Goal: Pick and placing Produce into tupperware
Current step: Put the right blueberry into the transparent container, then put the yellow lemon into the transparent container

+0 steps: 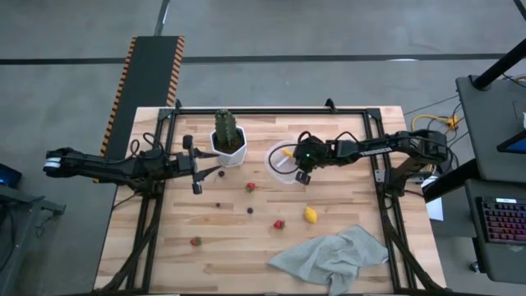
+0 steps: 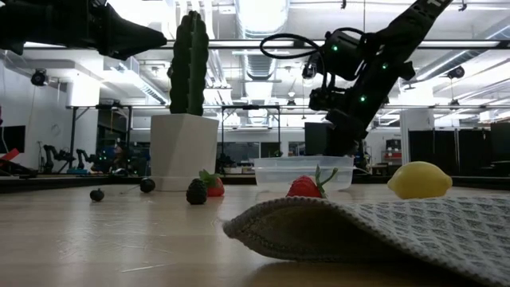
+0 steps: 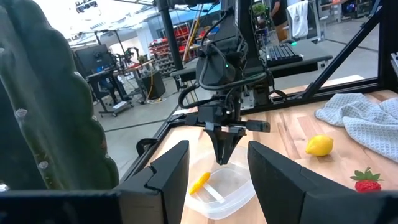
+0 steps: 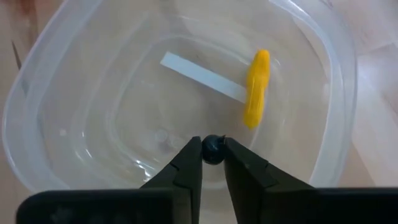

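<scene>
- Produce is counted left to right on the wooden table (image 1: 164, 255): a red strawberry piece (image 1: 196, 241) near the front left, three dark berries (image 1: 219, 205) further in, a second strawberry (image 1: 251, 187), a third (image 1: 279, 224), then a lemon (image 1: 311, 215).
- Left gripper (image 1: 197, 168) is held idle beside the white plant pot (image 1: 229, 148); its fingers are spread apart and nothing is held.
- Cactus (image 1: 226, 126) in the pot is ribbed and spiny; the pot is faceted and matte.
- Tupperware (image 1: 283, 168) is set just right of the pot: clear thin plastic, rounded corners, glossy walls, a white label strip (image 4: 202, 76) on its floor.
- One yellow banana-like piece (image 4: 256, 87) is already lying inside.
- Right gripper (image 4: 212, 154) is poised directly over the container, fingers pinched on a small dark berry (image 4: 213, 149), round and smooth.
- Progress is judged early: one piece in, one about to be released, seven still on the table.
- Grey cloth (image 1: 333, 256), knitted and crumpled, is lying at the front right.
</scene>
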Motion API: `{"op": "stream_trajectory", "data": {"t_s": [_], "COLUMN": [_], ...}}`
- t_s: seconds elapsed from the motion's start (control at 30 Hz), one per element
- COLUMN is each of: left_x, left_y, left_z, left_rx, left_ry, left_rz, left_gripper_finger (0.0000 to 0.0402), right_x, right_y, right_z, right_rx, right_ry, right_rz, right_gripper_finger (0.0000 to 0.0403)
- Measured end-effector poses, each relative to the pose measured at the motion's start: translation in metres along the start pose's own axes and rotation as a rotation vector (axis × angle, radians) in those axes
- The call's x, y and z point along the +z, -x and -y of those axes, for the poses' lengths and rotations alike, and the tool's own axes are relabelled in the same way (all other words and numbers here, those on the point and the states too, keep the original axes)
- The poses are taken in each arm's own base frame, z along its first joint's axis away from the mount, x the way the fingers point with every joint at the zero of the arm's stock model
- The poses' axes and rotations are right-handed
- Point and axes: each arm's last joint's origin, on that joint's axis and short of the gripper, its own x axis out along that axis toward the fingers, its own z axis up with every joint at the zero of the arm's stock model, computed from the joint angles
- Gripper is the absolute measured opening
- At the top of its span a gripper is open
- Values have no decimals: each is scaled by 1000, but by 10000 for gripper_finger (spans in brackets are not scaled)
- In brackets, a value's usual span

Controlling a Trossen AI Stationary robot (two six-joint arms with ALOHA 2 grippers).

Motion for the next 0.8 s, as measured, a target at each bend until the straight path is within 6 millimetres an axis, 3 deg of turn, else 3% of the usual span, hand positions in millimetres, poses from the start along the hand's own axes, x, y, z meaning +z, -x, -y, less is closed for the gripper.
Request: {"op": "stream_trajectory", "data": {"t_s": [0.27,0.6,0.8], "left_x": [-1,-1,-1], "left_y": [0,0,0], "left_z": [0,0,0], "left_rx": [-1,-1,-1], "left_ry": [-1,-1,-1], "left_rz": [-2,-3,-4], "left_gripper_finger": [151,151,151], "right_x": [0,1,12], "right_y": [1,3,27], "right_z": [0,0,-5], "right_rx": [-5,-4,83], "right_ry": [11,11,2], "right_rz": [4,9,103], "right_gripper_finger": [87,73,71]}}
